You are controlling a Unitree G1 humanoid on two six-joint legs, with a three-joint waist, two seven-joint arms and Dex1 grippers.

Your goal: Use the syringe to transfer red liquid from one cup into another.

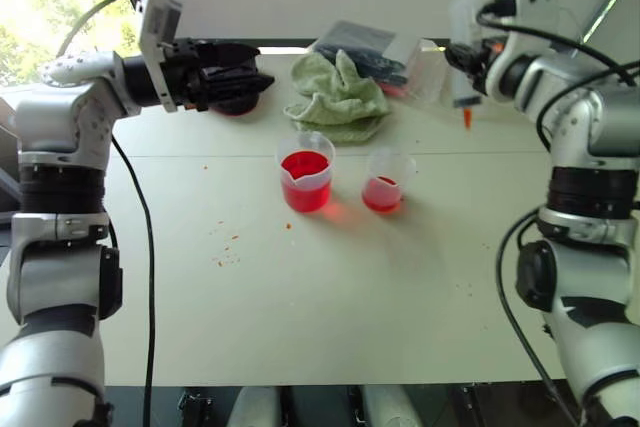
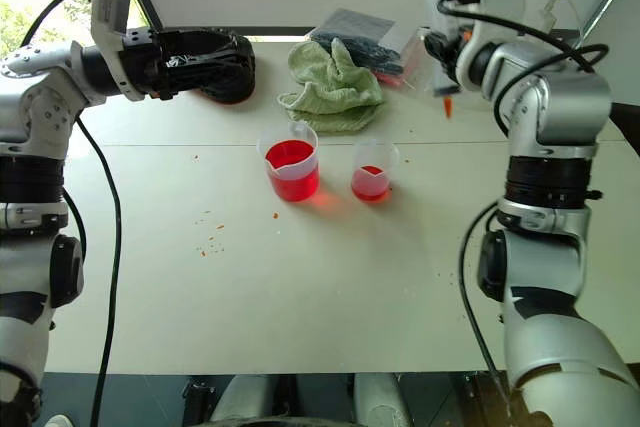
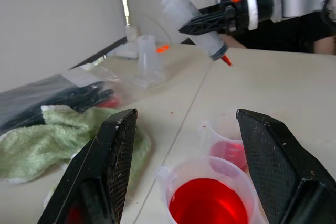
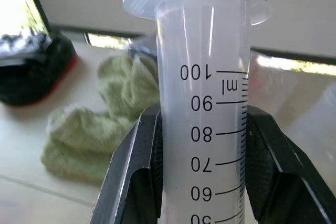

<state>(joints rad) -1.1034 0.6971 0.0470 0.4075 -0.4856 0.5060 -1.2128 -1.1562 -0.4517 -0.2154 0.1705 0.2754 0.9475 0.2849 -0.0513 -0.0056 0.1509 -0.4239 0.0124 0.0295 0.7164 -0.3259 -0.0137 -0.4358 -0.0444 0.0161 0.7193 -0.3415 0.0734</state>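
1. The syringe is up in the air over the far right part of the counter. Its orange-red tip points down and it is well apart from both cups.
2. The right gripper has its two black fingers clamped on either side of the syringe barrel. The printed scale up to 100 ml faces the wrist camera. The barrel looks clear where it is held.
3. The left gripper hangs above the far left of the counter, aimed across toward the cups. Its fingers are spread wide apart and hold nothing.
4. The larger cup stands upright near the middle of the counter with a good amount of red liquid in it.
5. The smaller cup stands just beside it on the robot's right. The two are not touching, and this one has only a shallow layer of red at the bottom.
6. Behind the cups lies a crumpled green towel. Farther back is a clear plastic bag of dark items.
7. A scatter of small red-orange spots marks the counter to the left of the cups.
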